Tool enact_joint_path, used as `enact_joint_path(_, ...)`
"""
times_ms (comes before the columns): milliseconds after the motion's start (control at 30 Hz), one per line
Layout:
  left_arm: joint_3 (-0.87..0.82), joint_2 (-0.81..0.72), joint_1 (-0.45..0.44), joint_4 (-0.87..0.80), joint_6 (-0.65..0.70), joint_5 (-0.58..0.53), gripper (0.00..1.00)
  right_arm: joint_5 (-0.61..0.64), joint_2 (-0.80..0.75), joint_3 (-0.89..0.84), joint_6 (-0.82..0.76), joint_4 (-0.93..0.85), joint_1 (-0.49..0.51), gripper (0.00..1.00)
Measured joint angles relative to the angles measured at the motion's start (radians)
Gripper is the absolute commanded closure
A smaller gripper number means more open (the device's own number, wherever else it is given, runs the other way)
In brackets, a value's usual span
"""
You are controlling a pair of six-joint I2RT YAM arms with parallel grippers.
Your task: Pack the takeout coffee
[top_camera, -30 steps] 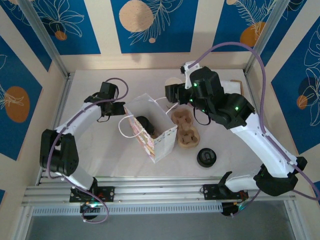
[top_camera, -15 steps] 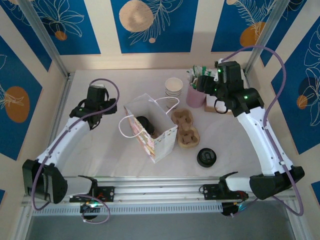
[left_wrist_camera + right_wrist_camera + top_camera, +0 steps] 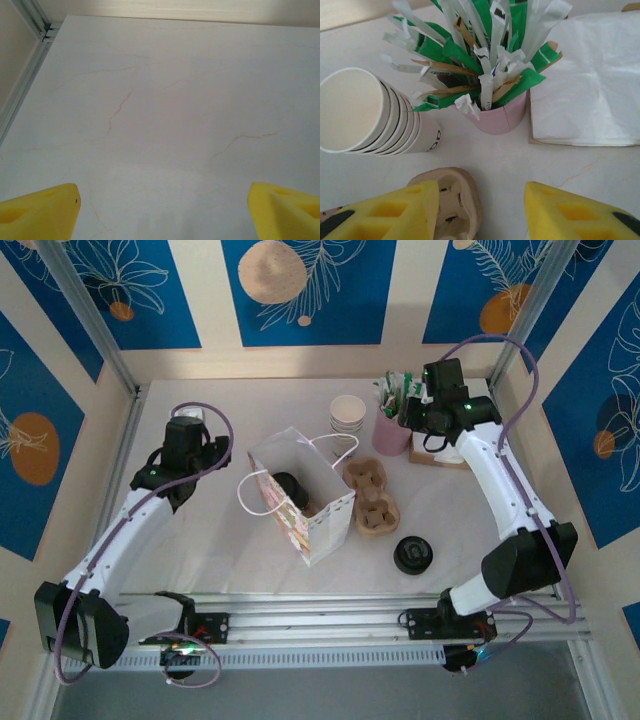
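Observation:
The takeout coffee (image 3: 288,486) stands inside the open paper bag (image 3: 318,525) at the table's middle; I see its round black lid, while the cup body is hidden by the bag walls. My left gripper (image 3: 192,420) hangs to the left of the bag, well apart from it. In the left wrist view that gripper (image 3: 162,212) is open, its yellow fingertips (image 3: 40,210) spread wide over bare table. My right gripper (image 3: 405,408) is at the back right, open (image 3: 480,210), with nothing between its fingers.
A stack of lidless cups (image 3: 375,117) (image 3: 348,412), a pink cup of sachets (image 3: 500,112) (image 3: 392,432) and napkins (image 3: 590,85) stand at the back right. Cardboard carriers (image 3: 372,495) (image 3: 452,200) lie right of the bag, and a pile of black lids (image 3: 413,554) sits nearer the front.
Both arms have drawn away from the bag: the left gripper moved left, the right swung from above the bag to the back right by the pink cup.

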Motion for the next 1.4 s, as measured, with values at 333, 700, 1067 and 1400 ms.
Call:
enact_joint_path(333,-0.008,-0.001,0.0,0.003,0.009,0.0,0.17,-0.024,0.085,0.05,0.008,0.02,-0.002,0.69)
enact_joint_path(700,-0.015,-0.005,0.0,0.005,0.015,0.008,0.27,-0.026,0.168,0.159,0.008,0.056,0.006,0.72)
enact_joint_path(1067,-0.015,-0.005,0.0,0.005,0.015,0.008,0.3,-0.021,0.202,0.216,0.023,0.06,-0.063,0.72)
enact_joint_path(1400,-0.015,-0.004,0.0,0.005,0.015,0.017,0.34,-0.026,0.202,0.208,0.027,0.061,-0.107,0.75)
